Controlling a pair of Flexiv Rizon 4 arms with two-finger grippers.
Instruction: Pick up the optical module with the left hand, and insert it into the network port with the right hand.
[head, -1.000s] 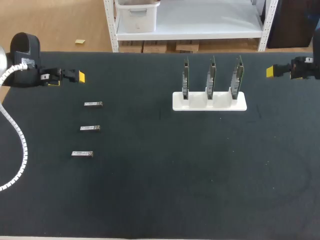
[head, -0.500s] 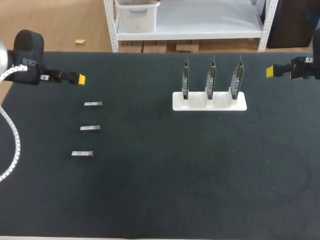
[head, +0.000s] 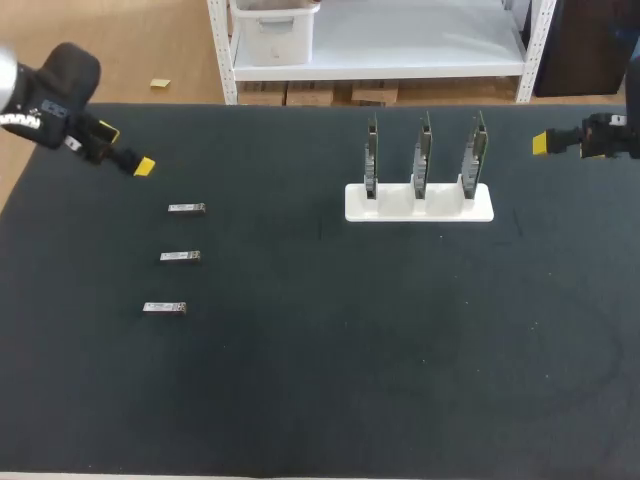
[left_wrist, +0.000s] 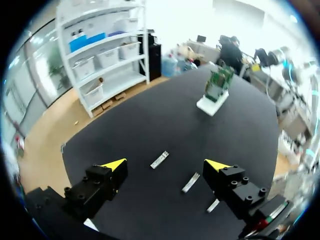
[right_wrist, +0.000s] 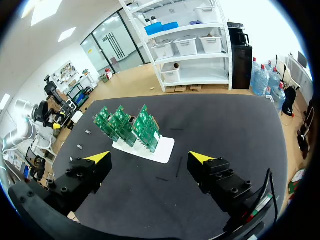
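Left claw (head: 141, 165) hangs over the far left corner of the desk (head: 330, 390), fingers spread wide and nothing between them. The wrist view shows both yellow tips well apart over bare black top (left claw (left_wrist: 165, 165)). It points slantwise toward the desk's middle.

Right claw (head: 541, 143) is at the far right edge, also wide open and empty, pointing in toward the stand (head: 420, 204). In its own view (right claw (right_wrist: 149, 158)) the fingers frame the stand (right_wrist: 156, 148) from well back.

Three modules lie flat on the left part of the desk, in a column from far to near:
- far module (head: 187, 208), nearest the left claw but apart from it
- middle module (head: 180, 257)
- near module (head: 165, 307)

Each has its long axis running left-right across the desk. They are parallel, evenly spaced and not touching, and each nearer one sits slightly further left. Which end is the plug end: cannot tell, too small.

In the left wrist view they lie ahead of the claw in a slanted row: far module (left_wrist: 159, 159) between the finger lines, middle module (left_wrist: 190, 182) and near module (left_wrist: 213, 205) close by the claw's right finger (in the picture only, no contact).

The stand is a white base, right of the desk's centre toward the far edge. It holds three green boards (head: 423, 152) upright on edge, side by side and parallel, seen edge-on from the head view. The boards (right_wrist: 125, 125) are well apart from the modules. Ports too small to make out.
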